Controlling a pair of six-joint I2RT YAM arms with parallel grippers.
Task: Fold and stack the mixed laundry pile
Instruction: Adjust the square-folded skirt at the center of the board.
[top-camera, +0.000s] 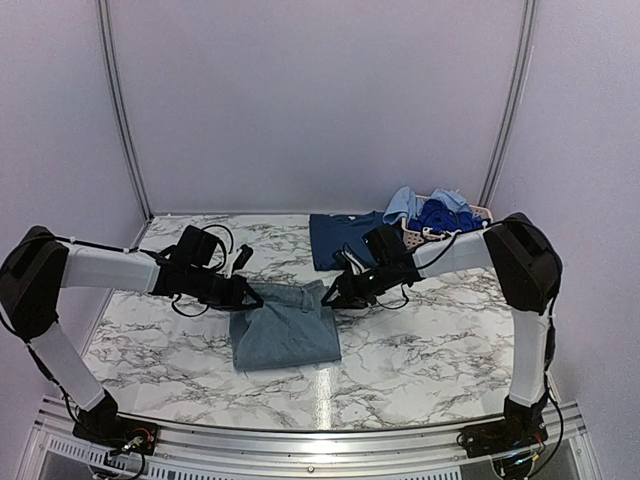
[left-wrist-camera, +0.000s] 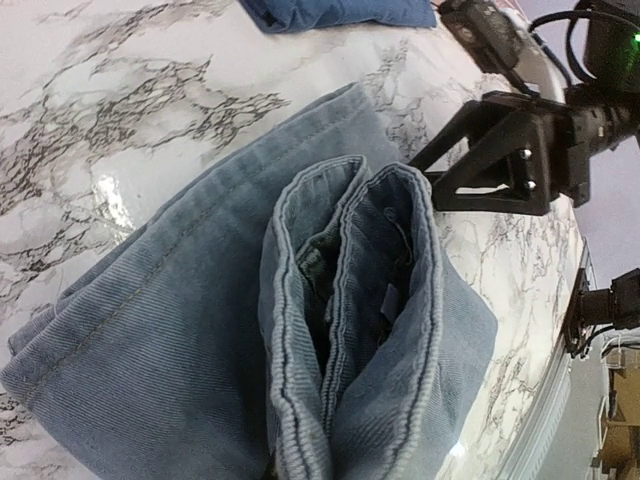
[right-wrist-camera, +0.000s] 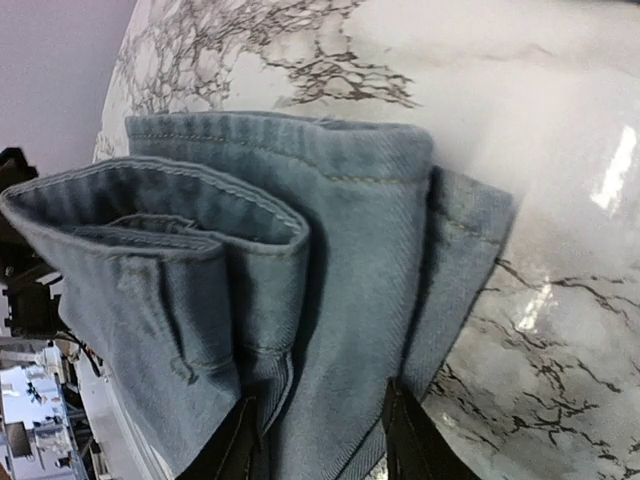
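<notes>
At mid-table, left gripper (top-camera: 252, 296) pinches and right gripper (top-camera: 330, 296) closes on the half-folded denim piece (top-camera: 285, 325); navy shirt (top-camera: 338, 240) lies beyond, bunched garments (top-camera: 440, 213) wait in far-right basket (top-camera: 484, 213).

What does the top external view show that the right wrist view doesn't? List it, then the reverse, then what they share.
Only top external: the navy shirt lying flat, and the pink basket holding blue garments. Only right wrist: fabric between the open fingers of the right gripper, and stitching up close. Both: the light-blue denim piece on the marble table.
</notes>
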